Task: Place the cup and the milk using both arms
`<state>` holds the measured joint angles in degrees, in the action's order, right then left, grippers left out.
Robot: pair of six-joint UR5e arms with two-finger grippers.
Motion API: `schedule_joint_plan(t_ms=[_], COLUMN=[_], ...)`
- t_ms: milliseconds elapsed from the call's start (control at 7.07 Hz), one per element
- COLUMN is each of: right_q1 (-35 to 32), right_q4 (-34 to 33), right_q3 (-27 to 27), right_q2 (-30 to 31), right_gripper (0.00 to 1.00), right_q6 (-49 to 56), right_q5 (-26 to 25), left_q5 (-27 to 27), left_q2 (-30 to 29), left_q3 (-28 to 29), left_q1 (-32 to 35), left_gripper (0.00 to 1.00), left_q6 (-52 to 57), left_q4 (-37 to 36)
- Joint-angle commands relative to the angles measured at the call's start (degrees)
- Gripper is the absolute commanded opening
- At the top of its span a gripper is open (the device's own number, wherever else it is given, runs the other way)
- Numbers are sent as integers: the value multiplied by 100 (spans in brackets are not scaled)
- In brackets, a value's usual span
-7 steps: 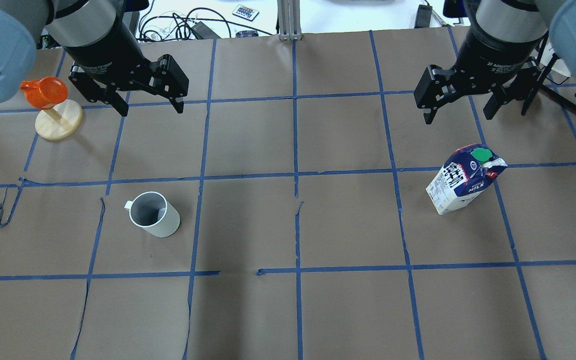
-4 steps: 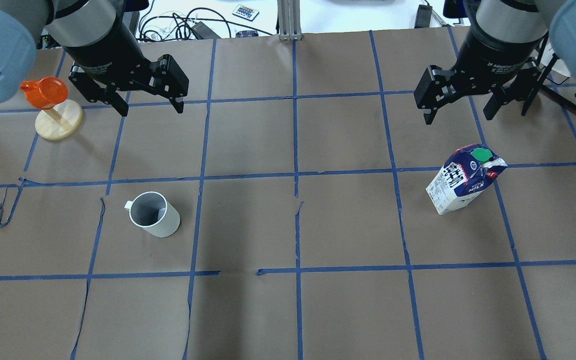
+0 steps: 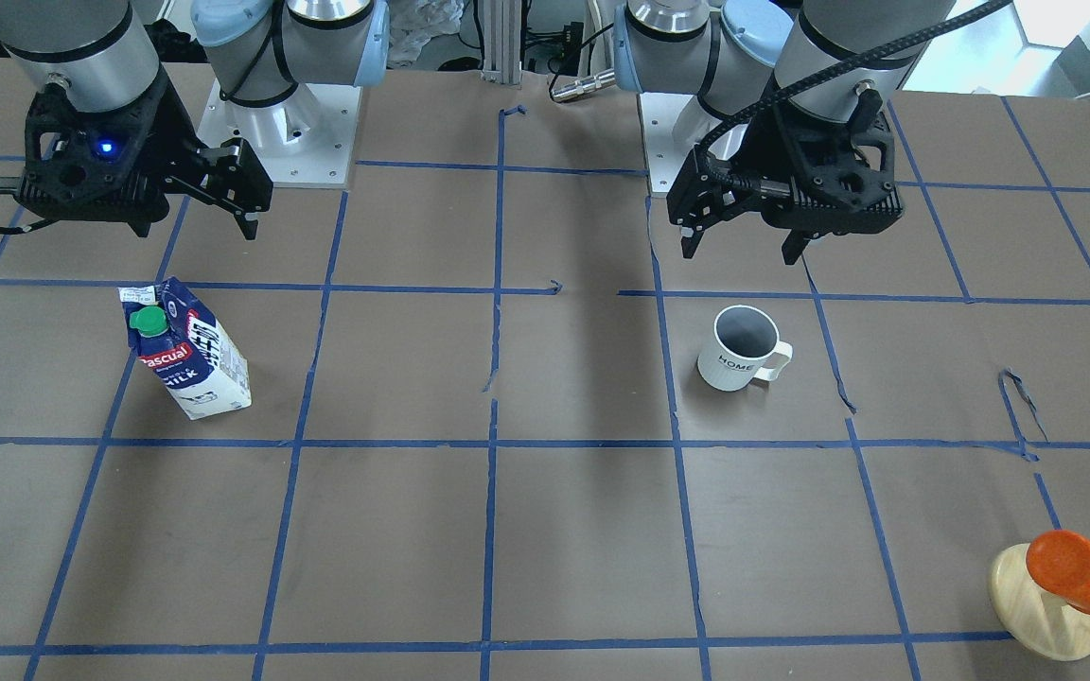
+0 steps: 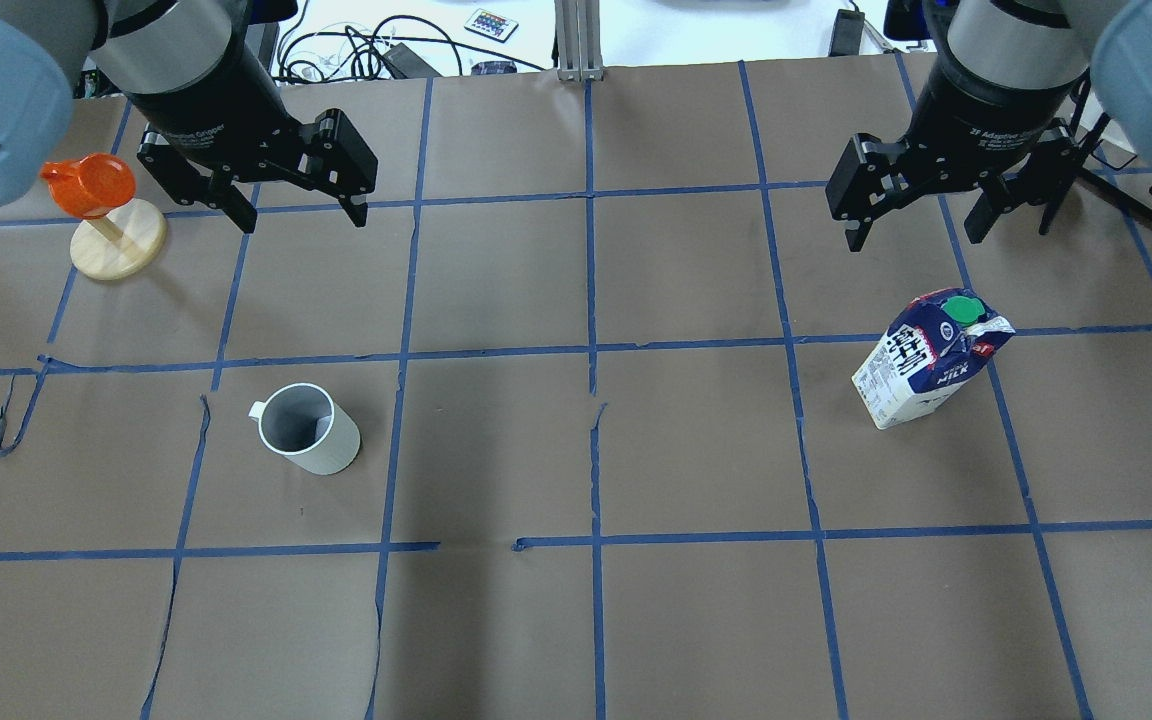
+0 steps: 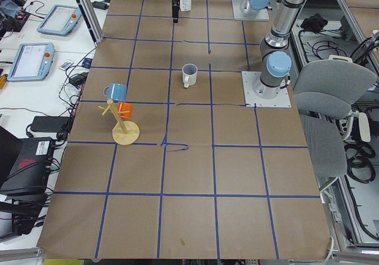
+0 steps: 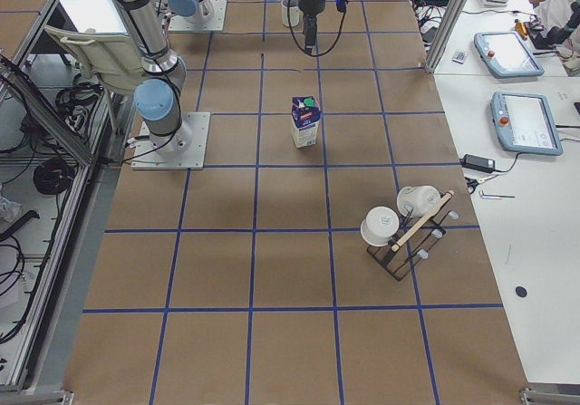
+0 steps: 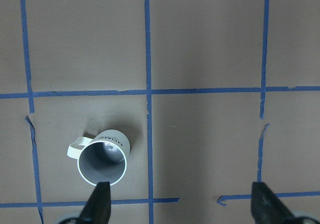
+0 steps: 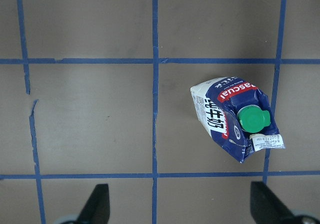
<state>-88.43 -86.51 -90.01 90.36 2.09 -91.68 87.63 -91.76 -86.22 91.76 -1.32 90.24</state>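
The white cup [image 4: 308, 430] stands upright on the brown paper in the left half, dark grey inside, with "HOME" on its side [image 3: 739, 350]. My left gripper [image 4: 303, 215] hangs open and empty above the table, behind the cup; in the left wrist view [image 7: 182, 204] the cup [image 7: 104, 159] sits just beyond the left fingertip. The milk [image 4: 926, 365], a blue and white carton with a green cap, stands upright on the right [image 3: 187, 350]. My right gripper [image 4: 914, 238] is open and empty, above and behind it; the carton [image 8: 232, 116] shows in the right wrist view.
A wooden mug stand [image 4: 116, 240] holding an orange cup [image 4: 91, 185] stands at the far left, close to my left gripper. A black rack with white cups [image 6: 403, 228] stands near the table's right end. Blue tape lines grid the paper.
My right gripper has not moved. The left gripper, cup and milk have not moved.
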Motion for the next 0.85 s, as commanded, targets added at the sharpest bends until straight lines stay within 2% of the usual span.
schedule_joint_plan(t_ms=[0,283,425,708], right_q1=[124,666,878,907], right_q4=[-68,-77,-120,-872], right_q3=[-209,-279,-367,-587], right_q2=[-27,-114,-124,-211], right_gripper=[100,100,100,100], right_q6=[71,446,1102,1625], right_q5=[-7,-77,-78,-295], left_q5=[-1,-1,-1,-1], left_q2=[0,0,0,26], left_q3=[0,0,0,9], left_q1=[0,-9,0,-9], left_gripper=[100,100,100,100], left_q6=[0,0,0,-9], left_q4=[-7,-7,-16,-16])
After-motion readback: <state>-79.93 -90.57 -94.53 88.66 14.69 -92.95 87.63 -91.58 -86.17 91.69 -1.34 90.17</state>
